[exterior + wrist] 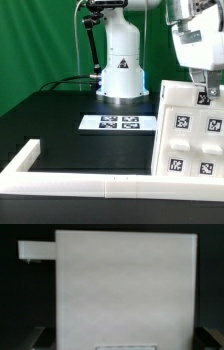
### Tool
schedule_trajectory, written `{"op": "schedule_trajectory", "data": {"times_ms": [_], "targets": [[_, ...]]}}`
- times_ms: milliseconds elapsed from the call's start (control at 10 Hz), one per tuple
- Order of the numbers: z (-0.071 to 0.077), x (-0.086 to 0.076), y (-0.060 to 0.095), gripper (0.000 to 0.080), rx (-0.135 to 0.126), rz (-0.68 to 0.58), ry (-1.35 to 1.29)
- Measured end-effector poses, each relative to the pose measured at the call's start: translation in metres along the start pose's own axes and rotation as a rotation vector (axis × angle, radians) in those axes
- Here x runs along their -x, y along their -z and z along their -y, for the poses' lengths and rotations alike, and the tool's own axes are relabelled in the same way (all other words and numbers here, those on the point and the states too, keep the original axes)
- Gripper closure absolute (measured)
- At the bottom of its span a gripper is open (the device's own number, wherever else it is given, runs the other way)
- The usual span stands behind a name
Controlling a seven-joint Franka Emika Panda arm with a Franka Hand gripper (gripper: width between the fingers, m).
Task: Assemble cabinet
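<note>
1. A white cabinet (188,128) sits on a black table (50,118) at the exterior view's right, against a low white rail (90,183) running along the near edge.
2. Its sloping front carries square black-and-white tags, five of them in sight here, set in two columns.
3. The wrist view shows one large, plain white panel (122,283) of the cabinet, with a small white piece (36,250) jutting from one corner.
4. The gripper (205,93) has closed on the cabinet's top edge; its dark fingers (35,339) stand spread either side of the panel.
5. A marker board (117,122) lies flat mid-table, before the arm's white base (122,70).
</note>
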State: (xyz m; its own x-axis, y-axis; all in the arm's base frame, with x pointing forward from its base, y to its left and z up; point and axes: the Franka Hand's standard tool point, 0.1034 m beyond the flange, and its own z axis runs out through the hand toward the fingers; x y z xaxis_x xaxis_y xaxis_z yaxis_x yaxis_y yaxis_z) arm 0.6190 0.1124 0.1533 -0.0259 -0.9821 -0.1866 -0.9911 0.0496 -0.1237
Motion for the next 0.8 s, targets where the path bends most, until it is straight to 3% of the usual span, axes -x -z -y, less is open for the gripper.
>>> {"op": "schedule_trajectory", "data": {"times_ms": [800], "targets": [[0.0022, 0.0007, 0.0009, 0.0223, -0.004, 0.040, -0.285]]}}
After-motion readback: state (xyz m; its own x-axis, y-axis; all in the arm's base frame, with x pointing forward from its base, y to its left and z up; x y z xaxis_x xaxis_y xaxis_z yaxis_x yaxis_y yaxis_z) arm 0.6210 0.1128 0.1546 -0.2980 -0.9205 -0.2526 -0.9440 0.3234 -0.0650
